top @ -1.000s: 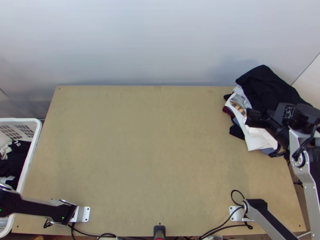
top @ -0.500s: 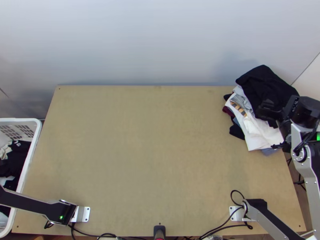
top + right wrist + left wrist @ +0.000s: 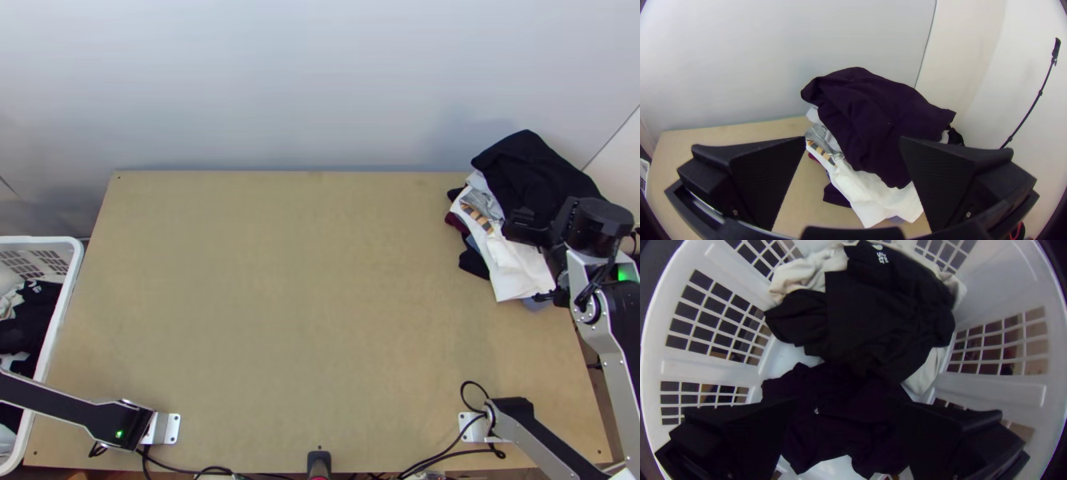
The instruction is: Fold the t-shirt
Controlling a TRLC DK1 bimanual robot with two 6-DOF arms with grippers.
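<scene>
My right gripper (image 3: 523,227) is over the front part of a clothes pile at the table's right side. In the right wrist view the right gripper (image 3: 852,138) stands open, a bunched dark cloth (image 3: 880,115) beyond its fingers on top of the pile, with white cloth (image 3: 867,191) below it. My left gripper (image 3: 849,403) is open inside the laundry basket (image 3: 693,366). Between and beyond its fingers lies a crumpled dark garment (image 3: 831,418), with a black garment with white lettering (image 3: 889,315) and pale cloth (image 3: 807,275) farther off.
The white basket (image 3: 67,296) stands against the wooden table's (image 3: 304,296) left edge. Cables (image 3: 448,454) run along the near edge, by a small black object (image 3: 318,461). A pale wall (image 3: 320,88) rises behind the table.
My right gripper has drawn back a little to the right from the pile's white cloth. The left arm's link by the basket has shifted slightly. The pile looks much the same.
</scene>
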